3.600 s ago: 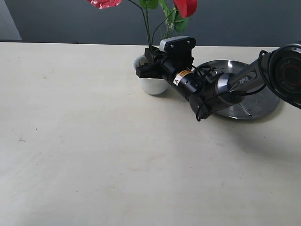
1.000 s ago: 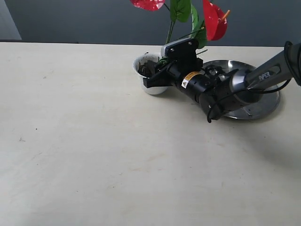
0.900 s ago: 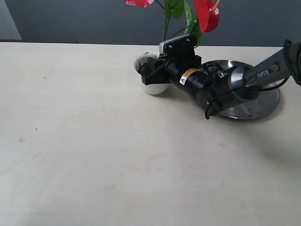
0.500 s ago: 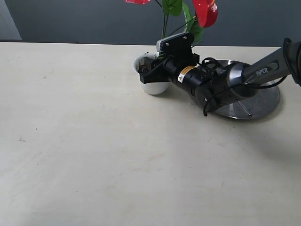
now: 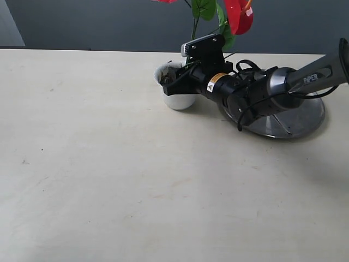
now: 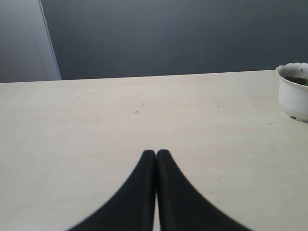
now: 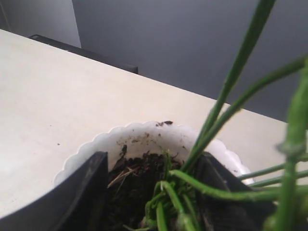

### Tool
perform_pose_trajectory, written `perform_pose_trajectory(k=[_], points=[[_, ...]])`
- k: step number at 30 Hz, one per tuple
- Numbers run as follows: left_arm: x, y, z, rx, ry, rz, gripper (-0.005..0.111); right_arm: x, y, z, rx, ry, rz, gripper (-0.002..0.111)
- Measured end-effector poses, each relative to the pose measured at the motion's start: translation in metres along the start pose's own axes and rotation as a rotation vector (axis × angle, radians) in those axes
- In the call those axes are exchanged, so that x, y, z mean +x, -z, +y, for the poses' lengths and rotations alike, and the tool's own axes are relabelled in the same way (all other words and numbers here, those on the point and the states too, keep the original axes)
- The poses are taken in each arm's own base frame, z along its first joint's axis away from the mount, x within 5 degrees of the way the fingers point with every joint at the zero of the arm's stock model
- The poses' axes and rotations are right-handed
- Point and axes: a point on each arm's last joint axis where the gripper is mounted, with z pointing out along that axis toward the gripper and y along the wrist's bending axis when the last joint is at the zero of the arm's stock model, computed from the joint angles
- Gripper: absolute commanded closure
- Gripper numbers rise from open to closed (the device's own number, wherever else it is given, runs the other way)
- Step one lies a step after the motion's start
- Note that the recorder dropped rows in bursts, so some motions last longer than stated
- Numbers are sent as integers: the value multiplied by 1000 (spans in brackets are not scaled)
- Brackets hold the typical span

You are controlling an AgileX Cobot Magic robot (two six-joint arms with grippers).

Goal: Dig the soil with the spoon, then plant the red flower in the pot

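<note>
The small white pot [image 5: 177,99] stands at the back of the table with dark soil [image 7: 134,178] inside. The red flower [image 5: 240,13] rises from it, and its green stems [image 7: 216,120] lean against one black finger [image 7: 226,192]. My right gripper [image 5: 170,83] sits over the pot's mouth. In the right wrist view it [image 7: 153,159] is open, its jaws wide apart on either side of the stem bases, with soil showing between the stems and the other finger. My left gripper [image 6: 156,153] is shut and empty, low over bare table, with the pot [image 6: 294,91] far to its side. I cannot make out the spoon.
A large round steel plate [image 5: 300,117] lies just right of the pot, partly under my right arm. A dark wall runs behind the table's far edge. The left arm does not show in the exterior view.
My right gripper has barely moved at the pot's mouth. The flower's stems and blooms swung right. The pot stayed put.
</note>
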Motion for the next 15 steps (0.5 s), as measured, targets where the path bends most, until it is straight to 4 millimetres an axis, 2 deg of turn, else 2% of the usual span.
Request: perform_pose_trajectory(k=[15], points=[[0, 0, 0, 0, 0, 0, 105, -5, 3, 1, 3, 0, 32, 55]])
